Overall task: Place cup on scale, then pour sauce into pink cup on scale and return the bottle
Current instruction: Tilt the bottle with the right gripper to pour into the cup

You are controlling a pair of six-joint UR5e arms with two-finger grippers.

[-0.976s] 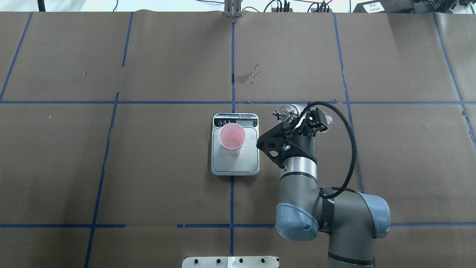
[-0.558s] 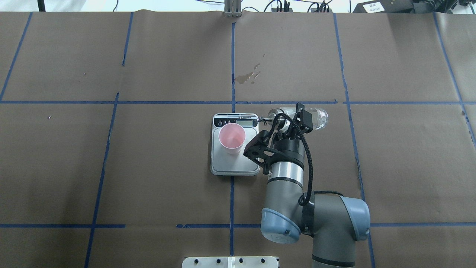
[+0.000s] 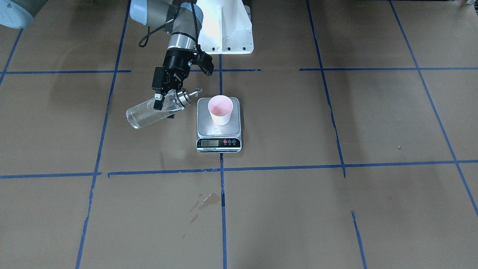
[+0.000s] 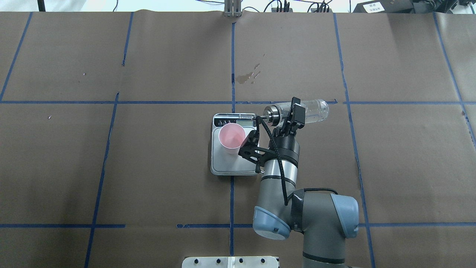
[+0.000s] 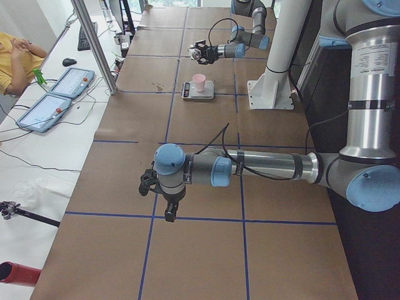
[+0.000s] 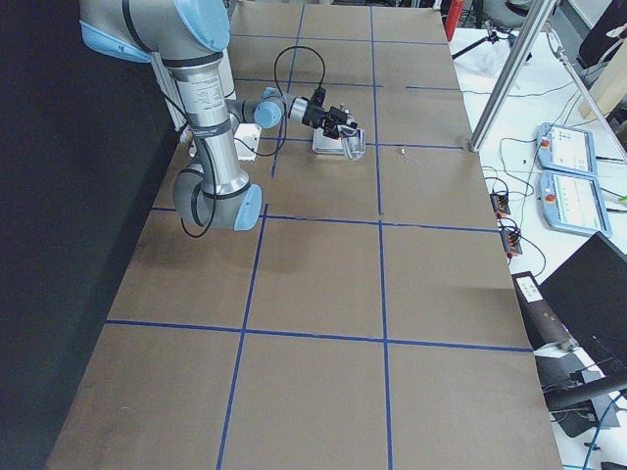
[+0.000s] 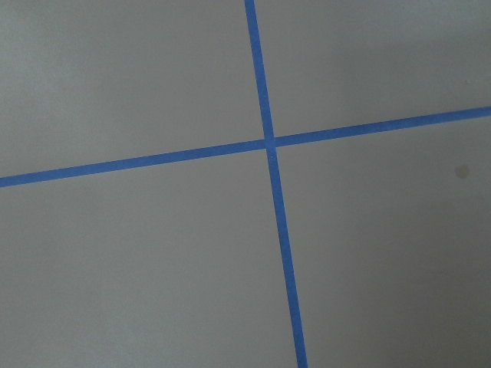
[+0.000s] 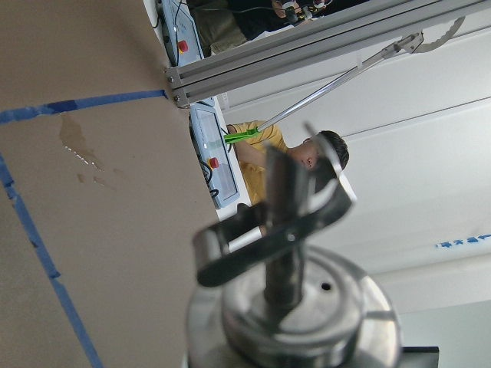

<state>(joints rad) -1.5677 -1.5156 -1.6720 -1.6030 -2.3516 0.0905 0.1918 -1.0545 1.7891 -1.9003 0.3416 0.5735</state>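
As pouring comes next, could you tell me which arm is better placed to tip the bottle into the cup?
Right: the right gripper clamps the tipped glass bottle, spout beside the pink cup on the scale; the left gripper hangs far off.

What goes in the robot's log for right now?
right gripper: holds bottle | bottle: tipped sideways, spout short of cup | cup: on scale

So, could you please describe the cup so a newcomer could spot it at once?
Near the middle of the brown table sits a steel-topped scale. The cup stands upright on its platform, the only pink thing there, unlike the clear bottle held tilted beside it.
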